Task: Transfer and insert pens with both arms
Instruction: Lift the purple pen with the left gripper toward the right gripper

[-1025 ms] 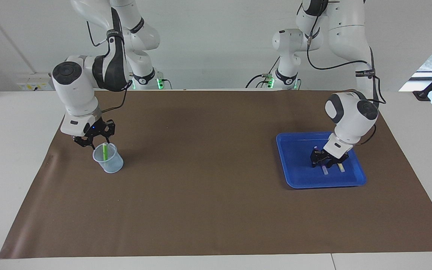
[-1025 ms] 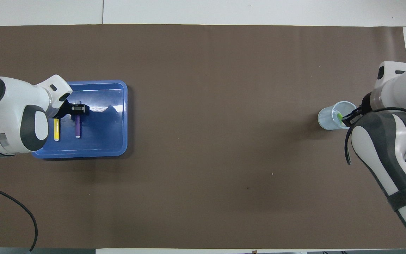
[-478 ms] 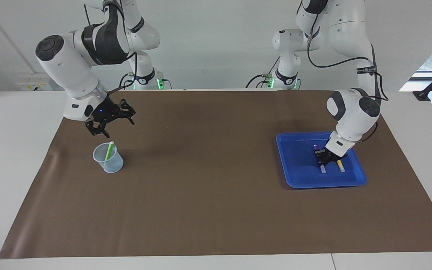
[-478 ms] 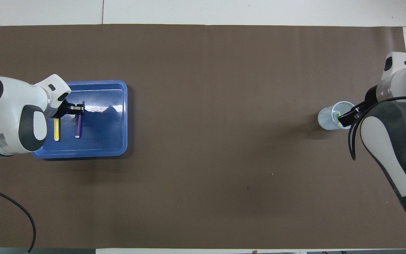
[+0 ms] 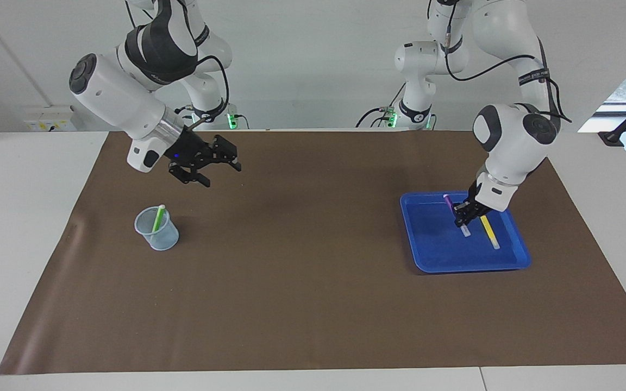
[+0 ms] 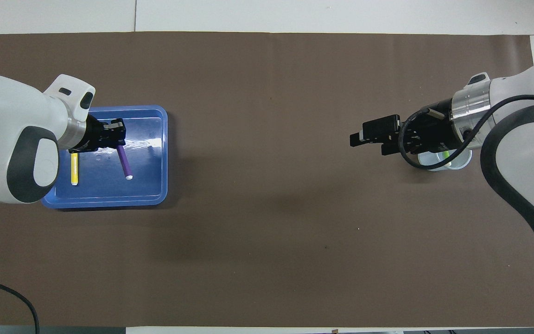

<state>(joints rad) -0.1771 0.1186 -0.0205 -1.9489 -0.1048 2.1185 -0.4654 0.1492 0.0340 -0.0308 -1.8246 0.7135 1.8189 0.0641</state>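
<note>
There were three pens: one green (image 5: 156, 218), one purple (image 5: 454, 213) and one yellow (image 5: 489, 231). One cup (image 5: 156, 228), one blue tray (image 5: 433, 255), one brown mat (image 5: 313, 304), and two arms, each with one gripper

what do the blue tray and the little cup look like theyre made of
Blue tray: likely hard plastic with a glossy finish, since its floor shows bright glare in the overhead view. Cup: probably thin clear plastic with a bluish tint; the green pen standing in it shows through the open top.
</note>
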